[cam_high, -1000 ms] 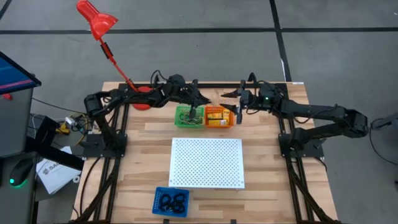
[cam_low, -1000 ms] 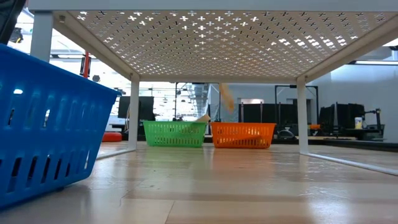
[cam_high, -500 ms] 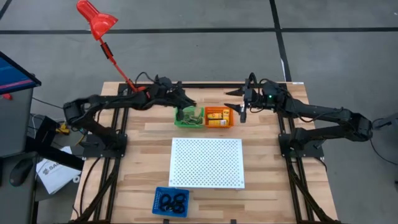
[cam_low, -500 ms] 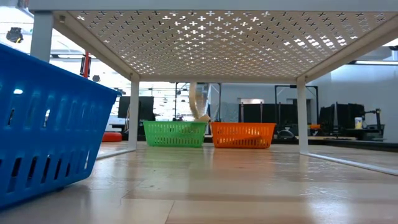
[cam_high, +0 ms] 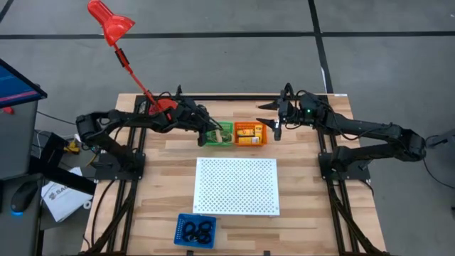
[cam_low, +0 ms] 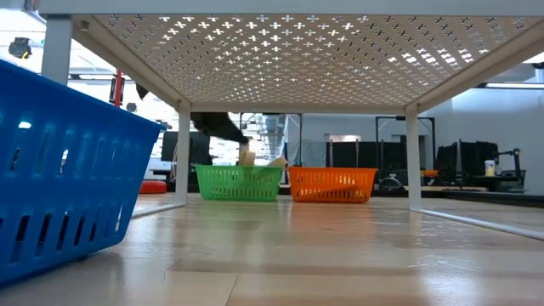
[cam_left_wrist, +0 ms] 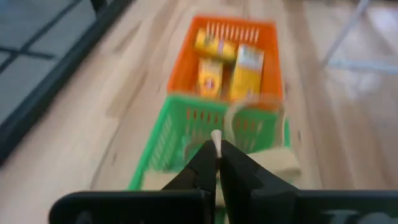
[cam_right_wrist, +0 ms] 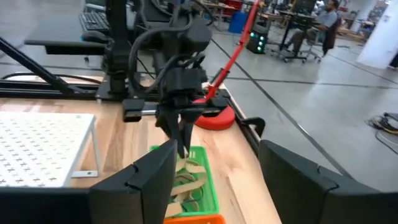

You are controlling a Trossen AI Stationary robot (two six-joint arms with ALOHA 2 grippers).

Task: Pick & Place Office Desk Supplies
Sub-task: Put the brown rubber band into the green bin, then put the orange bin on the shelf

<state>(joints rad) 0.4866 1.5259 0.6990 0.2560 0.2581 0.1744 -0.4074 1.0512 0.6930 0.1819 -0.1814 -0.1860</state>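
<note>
We can't read any words on the yellow blocks [cam_left_wrist: 230, 65]. Our left gripper [cam_left_wrist: 216, 163] pinches a tan band [cam_left_wrist: 216, 140] over the green basket [cam_left_wrist: 166, 140]; right gripper [cam_high: 274, 121] is spread wide by the orange basket [cam_high: 250, 141].

Two dark, slender jointed arms, matte black throughout. Black cables looping along the left arm [cam_high: 135, 119] near the wrist. Small green light glowing on the right arm [cam_high: 355, 129] by its wrist. Narrow, tapered black fingers [cam_left_wrist: 205, 171] on both arms.
</note>
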